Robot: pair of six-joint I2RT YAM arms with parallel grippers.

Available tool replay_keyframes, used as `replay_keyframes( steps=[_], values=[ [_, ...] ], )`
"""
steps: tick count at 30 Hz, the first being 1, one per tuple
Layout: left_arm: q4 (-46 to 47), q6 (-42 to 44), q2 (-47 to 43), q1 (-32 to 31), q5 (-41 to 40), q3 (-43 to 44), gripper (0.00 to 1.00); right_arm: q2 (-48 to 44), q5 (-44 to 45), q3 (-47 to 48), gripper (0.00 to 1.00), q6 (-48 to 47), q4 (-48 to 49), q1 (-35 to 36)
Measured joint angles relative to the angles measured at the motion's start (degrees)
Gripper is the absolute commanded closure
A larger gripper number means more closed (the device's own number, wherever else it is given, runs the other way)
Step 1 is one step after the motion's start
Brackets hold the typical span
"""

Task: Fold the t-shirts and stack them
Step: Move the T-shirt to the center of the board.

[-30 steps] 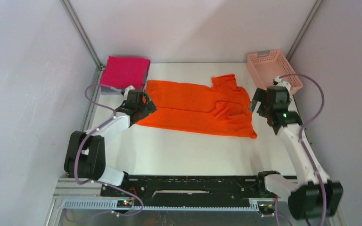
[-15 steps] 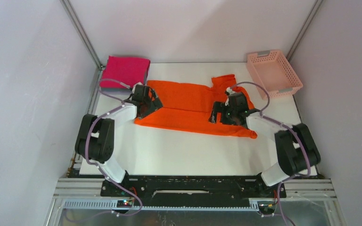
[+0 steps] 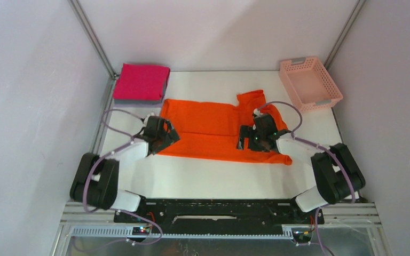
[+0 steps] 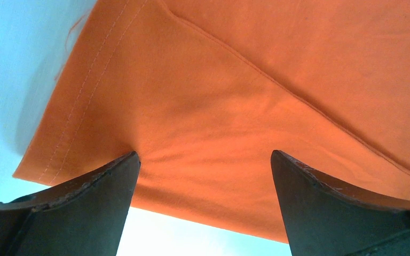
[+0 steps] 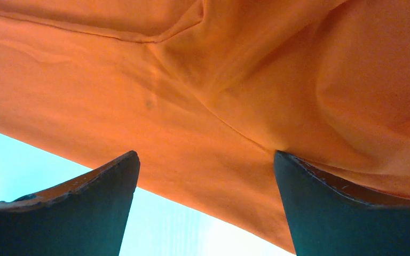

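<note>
On the top cam I see the bright orange short-sleeved cloth t-shirt [image 3: 213,125] lying in the centre of the white table top [image 3: 208,173], stretched long from left to right. Its hem end is at the left. The neck and sleeve end is at the right, where one sleeve points toward the upper part of the frame. An edge of a layer runs along its length, approx. in the middle.

The left gripper [image 3: 163,134] sits low at the lower left corner of this shirt. On the left wrist cam its two black fingers [image 4: 80,197] stand wide apart, with the tips at the cloth just inside the near edge. The stitched hem goes down the left side of that frame. Nothing is pinched btw. them.

The right gripper [image 3: 252,137] is over the right part of the shirt, close to the sleeve. On the right wrist cam the fingers are also spread wide. There is wrinkled cloth and a seam above them, and the near edge of the shirt crosses btw. the tips with white table below. No grip here. If the tips press the cloth, I cannot tell.

The folded magenta-pink cloth shirt [image 3: 141,81] is a neat rectangle in the upper left corner of the table, on top of a grey folded cloth [image 3: 138,100] that shows only a thin edge. The pale pink plastic lattice basket [image 3: 299,61] is in the upper right corner, apart from the orange shirt.
</note>
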Motion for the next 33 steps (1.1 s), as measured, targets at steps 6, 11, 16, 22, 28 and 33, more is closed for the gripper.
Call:
replay_keyframes(
  steps=[6,11,16,22,28,33],
  values=[
    [1.2,-4.5,-16.3,-5.2,-2.1,-14.0,0.0,-10.1,0.4,-8.2,0.0,1.6,-3.8,1.8],
    [-0.7,-11.6,-30.9,-13.1,-4.0,-23.1,0.0,-18.1,1.2,-13.4,0.01,2.2,-6.6,3.2],
    [-7.0,-18.9,-42.2,-19.8,-5.4,-26.7,0.0,-24.7,1.7,-17.1,0.0,3.6,-9.7,4.9],
    [-18.6,-25.6,-52.9,-23.8,-6.0,-27.2,0.0,-30.6,2.1,-19.9,0.0,5.9,-11.8,6.2],
    [-24.2,-27.4,-55.0,-24.7,-7.2,-26.1,0.0,-35.3,2.5,-20.8,0.0,6.5,-15.8,6.4],
    [-28.7,-23.4,-49.5,-24.8,-10.2,-21.0,0.0,-39.1,3.3,-19.7,0.0,6.4,-16.3,6.4]
  ],
)
